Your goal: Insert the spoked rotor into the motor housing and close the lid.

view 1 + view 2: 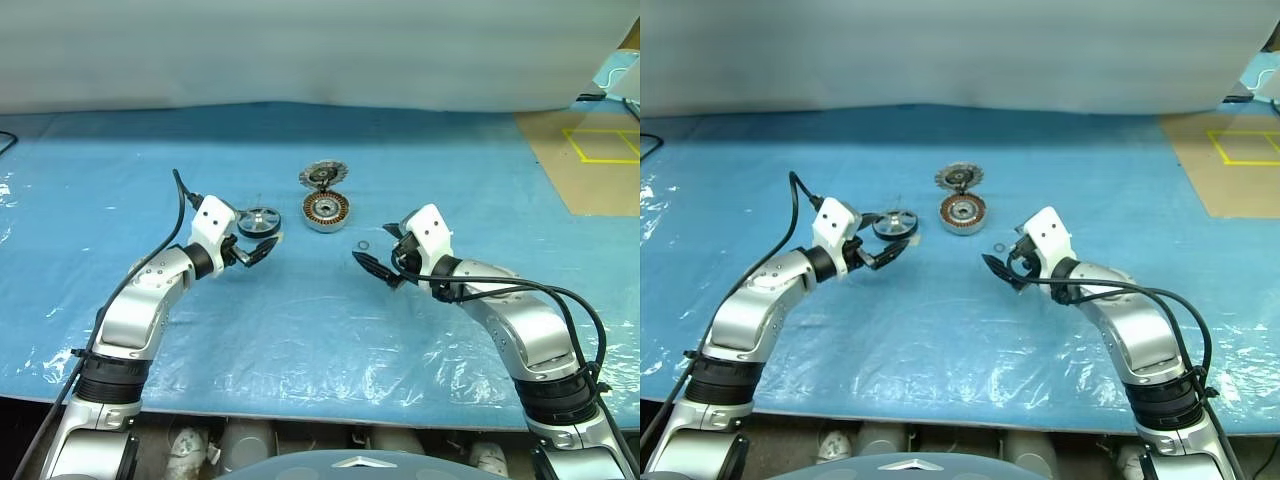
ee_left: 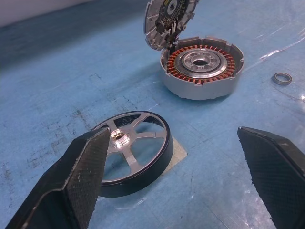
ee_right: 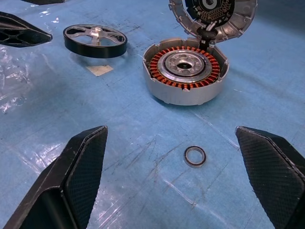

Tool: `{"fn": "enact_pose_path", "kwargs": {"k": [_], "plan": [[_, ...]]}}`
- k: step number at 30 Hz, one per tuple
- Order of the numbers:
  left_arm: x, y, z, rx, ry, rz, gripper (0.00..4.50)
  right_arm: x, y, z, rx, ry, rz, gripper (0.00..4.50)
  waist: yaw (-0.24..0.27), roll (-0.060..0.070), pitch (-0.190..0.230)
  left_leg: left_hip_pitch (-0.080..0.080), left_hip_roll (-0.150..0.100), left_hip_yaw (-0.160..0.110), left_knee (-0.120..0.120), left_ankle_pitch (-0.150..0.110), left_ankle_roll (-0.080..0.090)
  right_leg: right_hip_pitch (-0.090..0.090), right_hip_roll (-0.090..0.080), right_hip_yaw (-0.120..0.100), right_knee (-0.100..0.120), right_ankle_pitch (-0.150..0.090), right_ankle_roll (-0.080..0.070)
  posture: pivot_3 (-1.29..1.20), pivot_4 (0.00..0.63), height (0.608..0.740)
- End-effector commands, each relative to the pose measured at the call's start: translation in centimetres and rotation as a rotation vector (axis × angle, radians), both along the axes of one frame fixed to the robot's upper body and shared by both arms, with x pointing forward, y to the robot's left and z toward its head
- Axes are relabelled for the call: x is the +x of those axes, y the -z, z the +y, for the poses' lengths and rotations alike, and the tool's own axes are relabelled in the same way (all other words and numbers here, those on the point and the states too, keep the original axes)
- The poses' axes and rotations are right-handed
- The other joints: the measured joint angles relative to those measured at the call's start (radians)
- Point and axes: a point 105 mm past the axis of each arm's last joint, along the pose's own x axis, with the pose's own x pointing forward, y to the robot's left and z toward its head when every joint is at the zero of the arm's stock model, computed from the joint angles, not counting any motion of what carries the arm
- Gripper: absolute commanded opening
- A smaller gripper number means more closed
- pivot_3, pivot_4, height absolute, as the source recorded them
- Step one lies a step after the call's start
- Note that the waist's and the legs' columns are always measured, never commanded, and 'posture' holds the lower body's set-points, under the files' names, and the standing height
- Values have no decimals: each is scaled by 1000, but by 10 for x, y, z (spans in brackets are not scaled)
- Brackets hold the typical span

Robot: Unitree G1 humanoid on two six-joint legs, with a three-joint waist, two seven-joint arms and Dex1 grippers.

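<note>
Two grippers are hovering wide open over the blue table cover (image 1: 300,330), neither one holding anything. From the motor housing (image 1: 326,211), sitting with its copper windings showing, the lid (image 1: 322,176) is standing tilted open at 12 o'clock on the rim. The spoked rotor (image 1: 259,221) is lying flat at 9 o'clock, apart from the housing. The left gripper (image 1: 262,248) is hanging just beside the rotor. The right gripper (image 1: 377,268) is waiting at 5 o'clock, with a small ring (image 3: 195,156) lying between it and the housing.
</note>
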Motion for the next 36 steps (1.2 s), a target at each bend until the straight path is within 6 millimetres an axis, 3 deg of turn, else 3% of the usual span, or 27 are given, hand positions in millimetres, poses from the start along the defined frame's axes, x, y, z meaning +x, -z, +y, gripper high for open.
{"fn": "enact_pose_path", "kwargs": {"k": [1, 14, 19, 22, 32, 36], "plan": [[1, -8, 0, 3, 10, -43, 4500, -1, -7, 3, 1, -16, -36, 4463, 0, 0, 0, 0, 0, 0, 0, 0, 0, 0, 0, 0, 0, 0, 0, 0, 150, 740], [2, -4, 2, 9, 12, -41, 4500, -2, -2, 2, -15, -13, -21, 4463, 0, 0, 0, 0, 0, 0, 0, 0, 0, 0, 0, 0, 0, 0, 0, 0, 150, 740], [3, -3, 2, 7, 7, -42, 4500, -1, 14, -1, -248, -88, 94, 4463, -1, 0, 0, 0, 0, 0, 0, 0, 0, 0, 0, 0, 0, 0, 0, 0, 150, 740], [2, -1, 0, 1, 9, -38, 4500, 2, 8, 10, -320, -225, 129, 4463, -3, 0, 0, 1, 0, 0, 1, 0, 0, 0, 0, 1, 1, 0, 0, 0, 150, 740], [-14, 16, -9, 35, 53, -22, 4500, 70, -22, 62, -554, -422, 31, 4463, -7, 0, 0, -2, 1, 1, 4, 0, 0, -3, 0, 1, 7, -1, -2, 0, 150, 740], [-19, 19, -9, 30, 46, -13, 4500, 91, -19, 70, -596, -427, 10, 4463, -4, 0, 0, -5, 1, 1, 6, 0, 0, -6, 0, 0, 8, -1, -3, 0, 150, 740]]}}
